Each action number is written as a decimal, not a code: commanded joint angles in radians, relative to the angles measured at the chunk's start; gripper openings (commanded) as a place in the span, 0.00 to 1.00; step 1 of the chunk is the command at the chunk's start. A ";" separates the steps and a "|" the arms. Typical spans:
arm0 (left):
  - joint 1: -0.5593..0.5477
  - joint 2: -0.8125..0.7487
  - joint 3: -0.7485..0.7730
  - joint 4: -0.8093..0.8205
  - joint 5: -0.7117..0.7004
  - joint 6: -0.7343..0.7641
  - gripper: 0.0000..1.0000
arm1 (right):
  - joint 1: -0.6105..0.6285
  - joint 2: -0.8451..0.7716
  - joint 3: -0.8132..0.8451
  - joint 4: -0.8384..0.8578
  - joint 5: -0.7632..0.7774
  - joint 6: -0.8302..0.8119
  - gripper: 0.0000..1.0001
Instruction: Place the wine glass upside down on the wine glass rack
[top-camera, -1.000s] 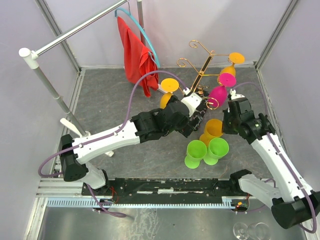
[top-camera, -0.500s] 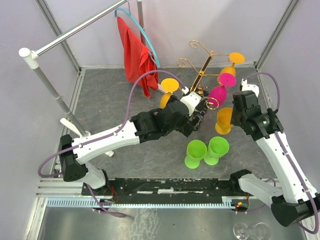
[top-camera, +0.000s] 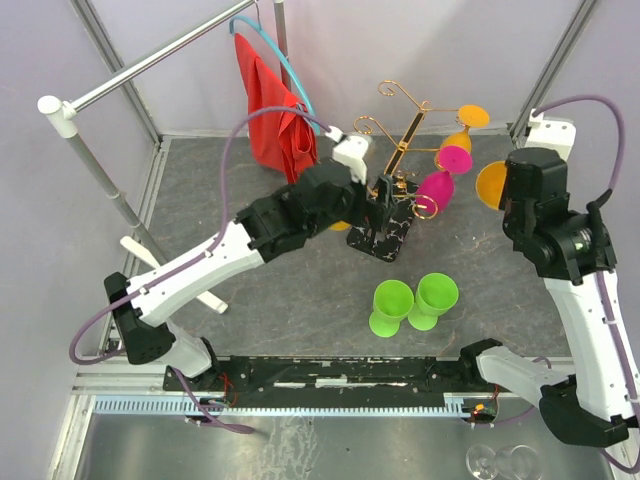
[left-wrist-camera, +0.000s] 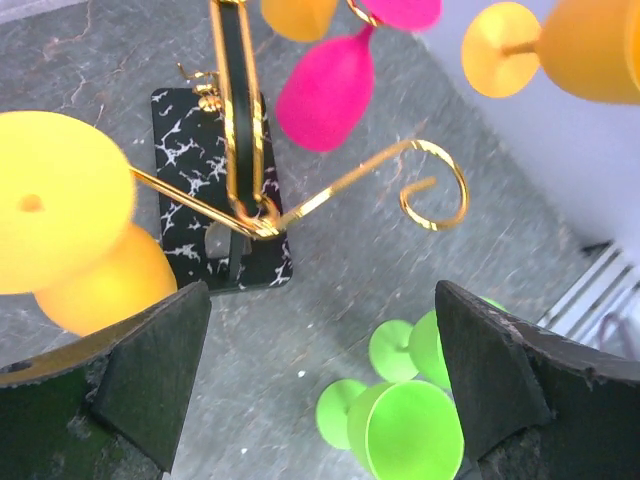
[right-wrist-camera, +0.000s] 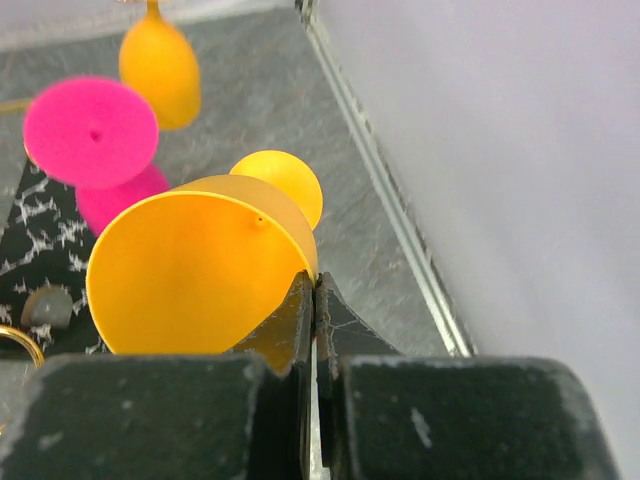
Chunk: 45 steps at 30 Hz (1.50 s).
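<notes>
**Orange glass pinched by its rim, rack ahead and to the left**

The right gripper (right-wrist-camera: 313, 300) is closed tight on the glass (right-wrist-camera: 195, 270), with the thin wall of the bowl nipped between its two fingers at the rim. The glass lies on its side. Its mouth faces back toward the wrist and its round foot points away, off the table and clear of everything.

It is opaque orange with a matte, smooth skin, a deep tulip bowl, a short stem and a flat disc foot. It looks like moulded plastic, so probably light, stiff and hard to break, but slick. A pinch on one spot of the rim lets it swing or slide if bumped. The bowl wall is the right place to grip, since the stem and foot must stay free to slot into a scroll arm.

Beyond the fingers and to their left hang a pink glass (right-wrist-camera: 90, 130) and, farther off, a hung orange glass (right-wrist-camera: 160, 65), both bowl-down on the rack (top-camera: 405, 140).

The left gripper (left-wrist-camera: 320, 380) is spread fully wide and empty, poised above the marbled base (left-wrist-camera: 215, 200). A free gold curl (left-wrist-camera: 435, 195) lies just ahead of it, a yellow glass (left-wrist-camera: 60, 200) hangs at its left, and green cups (left-wrist-camera: 410, 430) stand below.
</notes>
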<state>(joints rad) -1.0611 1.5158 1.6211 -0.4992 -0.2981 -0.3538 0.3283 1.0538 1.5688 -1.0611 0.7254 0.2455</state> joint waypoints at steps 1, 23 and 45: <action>0.129 -0.060 0.039 0.129 0.160 -0.248 0.99 | 0.003 -0.012 0.095 0.142 0.072 -0.162 0.01; 0.332 -0.083 -0.132 0.595 0.345 -0.844 0.92 | 0.004 -0.152 -0.290 1.054 -0.746 -0.216 0.01; 0.307 -0.068 -0.246 0.895 0.180 -1.180 0.67 | 0.091 -0.087 -0.385 1.279 -0.789 -0.234 0.01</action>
<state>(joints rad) -0.7422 1.4181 1.3449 0.2943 -0.0776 -1.4464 0.3916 0.9558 1.1736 0.1310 -0.0742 0.0360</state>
